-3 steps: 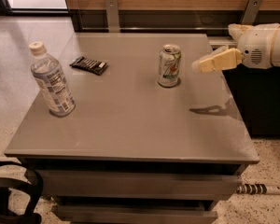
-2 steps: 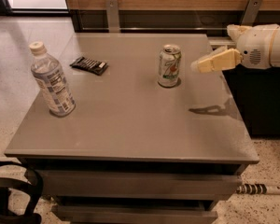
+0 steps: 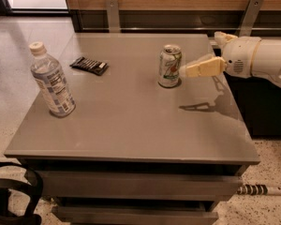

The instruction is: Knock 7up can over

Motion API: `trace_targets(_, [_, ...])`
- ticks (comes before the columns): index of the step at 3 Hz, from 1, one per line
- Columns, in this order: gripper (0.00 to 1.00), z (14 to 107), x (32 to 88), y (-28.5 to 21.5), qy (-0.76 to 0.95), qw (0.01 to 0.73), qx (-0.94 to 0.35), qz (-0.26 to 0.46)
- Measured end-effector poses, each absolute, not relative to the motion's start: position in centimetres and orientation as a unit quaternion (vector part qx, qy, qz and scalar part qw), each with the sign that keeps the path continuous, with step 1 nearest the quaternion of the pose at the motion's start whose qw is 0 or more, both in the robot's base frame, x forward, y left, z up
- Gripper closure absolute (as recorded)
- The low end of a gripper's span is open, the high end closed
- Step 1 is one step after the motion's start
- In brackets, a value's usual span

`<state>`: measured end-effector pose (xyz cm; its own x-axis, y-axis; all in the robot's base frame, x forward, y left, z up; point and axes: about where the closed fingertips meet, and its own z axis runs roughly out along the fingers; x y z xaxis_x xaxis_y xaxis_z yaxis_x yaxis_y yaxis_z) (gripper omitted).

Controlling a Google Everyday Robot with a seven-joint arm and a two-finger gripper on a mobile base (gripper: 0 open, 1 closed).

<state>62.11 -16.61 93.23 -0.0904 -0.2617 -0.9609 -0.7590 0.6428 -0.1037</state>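
Note:
The 7up can (image 3: 170, 65) stands upright on the grey table (image 3: 131, 121), right of the middle toward the back. It has a silvery-white and green body with a red mark and a silver top. My gripper (image 3: 186, 71) reaches in from the right on a white arm (image 3: 257, 60), held level at about the height of the can's top. Its cream tip is to the right and in front of the can, not yet touching it. The gripper's shadow falls on the table in front of it.
A clear plastic bottle (image 3: 51, 81) with a white cap stands near the table's left edge. A dark flat packet (image 3: 89, 65) lies behind it at the back left. A wooden wall with metal brackets (image 3: 112, 13) runs behind the table. Black straps (image 3: 14, 196) lie on the floor at bottom left.
My gripper has moved left, narrowing the gap to the can's right side. The can still stands upright in the same place.

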Motion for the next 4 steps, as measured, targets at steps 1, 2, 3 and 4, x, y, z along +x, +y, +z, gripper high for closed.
trace_targets(1, [0.0,91.6,62.9,-15.0,0.691,0.58,-0.357,0.241])
trace_targets(2, [0.0,90.3,63.8,-13.7,0.683,0.584,-0.354,0.258])
trace_targets(3, [0.0,89.3,64.8,-12.8,0.669,0.593,-0.353,0.275])
trace_targets(4, [0.04,88.0,65.7,-11.9,0.658,0.6,-0.348,0.293])
